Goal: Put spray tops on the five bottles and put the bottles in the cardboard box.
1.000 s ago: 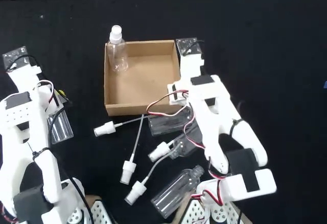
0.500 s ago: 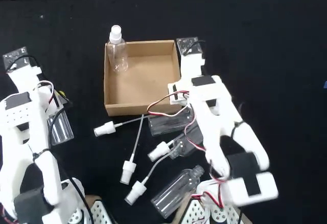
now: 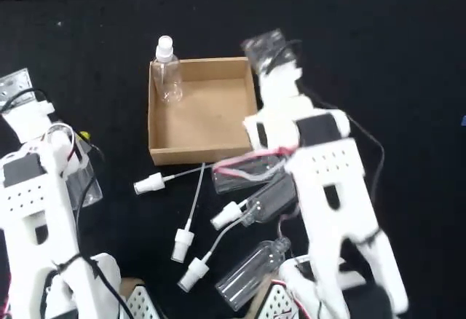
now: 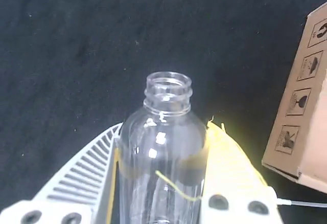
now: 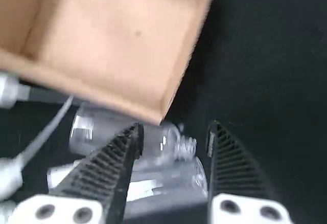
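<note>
In your left wrist view, the outer side wall of the cardboard box (image 4: 309, 147) carries a row of small dark pictograms. Each sits in its own square frame, and they follow one after another along the wall towards its corner. They are picture signs of the kind printed on cartons, not words. One near the middle of the row looks like a stemmed glass. The others are too small for you to tell what they depict, and the one at the picture's edge is partly cut off. You cannot read any letters, numbers or brand names.
</note>
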